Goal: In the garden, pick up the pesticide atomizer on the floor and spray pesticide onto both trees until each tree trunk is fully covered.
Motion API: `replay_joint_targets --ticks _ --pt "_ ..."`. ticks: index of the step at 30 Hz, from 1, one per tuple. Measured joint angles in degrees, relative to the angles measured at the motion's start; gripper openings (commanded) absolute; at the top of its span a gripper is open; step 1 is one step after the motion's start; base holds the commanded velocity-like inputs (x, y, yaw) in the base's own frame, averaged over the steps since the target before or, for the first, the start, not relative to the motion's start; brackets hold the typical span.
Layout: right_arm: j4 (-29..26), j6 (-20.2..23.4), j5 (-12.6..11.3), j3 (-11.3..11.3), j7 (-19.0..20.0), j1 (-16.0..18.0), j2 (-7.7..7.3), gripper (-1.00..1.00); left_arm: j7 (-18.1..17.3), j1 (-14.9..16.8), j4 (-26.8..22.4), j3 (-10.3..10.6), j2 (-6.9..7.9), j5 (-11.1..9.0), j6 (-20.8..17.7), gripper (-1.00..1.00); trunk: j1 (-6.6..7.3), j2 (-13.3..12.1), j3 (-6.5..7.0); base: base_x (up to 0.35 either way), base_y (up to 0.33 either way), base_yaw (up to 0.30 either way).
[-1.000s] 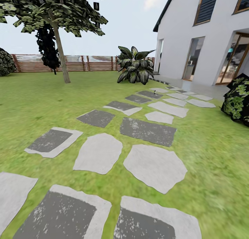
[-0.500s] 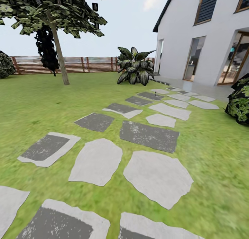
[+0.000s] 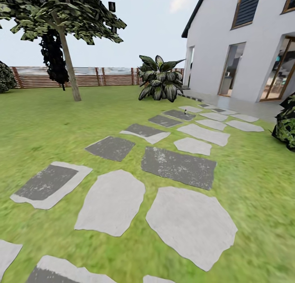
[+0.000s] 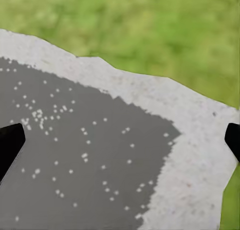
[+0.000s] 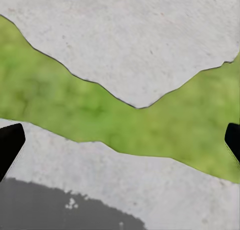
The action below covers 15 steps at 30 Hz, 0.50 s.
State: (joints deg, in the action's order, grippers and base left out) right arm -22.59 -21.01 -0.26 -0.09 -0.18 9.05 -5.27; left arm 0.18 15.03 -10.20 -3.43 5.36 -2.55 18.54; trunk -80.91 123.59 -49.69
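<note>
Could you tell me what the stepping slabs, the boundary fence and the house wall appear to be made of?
The stepping slabs look like matte stone or concrete: irregular edges, pale grey, some with dark speckled centres. The fence appears to be brown wood, in horizontal slats between posts. The house wall seems smooth white render or plaster, though as this is a simulator's render, that is uncertain.

A white house (image 3: 241,49) stands under a pale sky, with tall glazed doors (image 3: 282,71) and a dark louvred window (image 3: 246,6) above. From the house, a path of grey and dark paving stones (image 3: 178,166) runs across the lawn (image 3: 41,127). A slatted wooden fence (image 3: 110,76) runs behind a broad-leaved plant (image 3: 159,82) by the house corner.
</note>
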Motion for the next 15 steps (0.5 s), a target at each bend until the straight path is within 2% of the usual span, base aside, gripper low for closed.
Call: replay_joint_targets --ticks 15 --pt "0.00 0.00 0.00 0.00 0.00 0.00 0.00 1.00 0.00 0.00 0.00 0.00 0.00 0.00 0.00 1.00 0.00 0.00 0.00 0.338 0.000 0.000"
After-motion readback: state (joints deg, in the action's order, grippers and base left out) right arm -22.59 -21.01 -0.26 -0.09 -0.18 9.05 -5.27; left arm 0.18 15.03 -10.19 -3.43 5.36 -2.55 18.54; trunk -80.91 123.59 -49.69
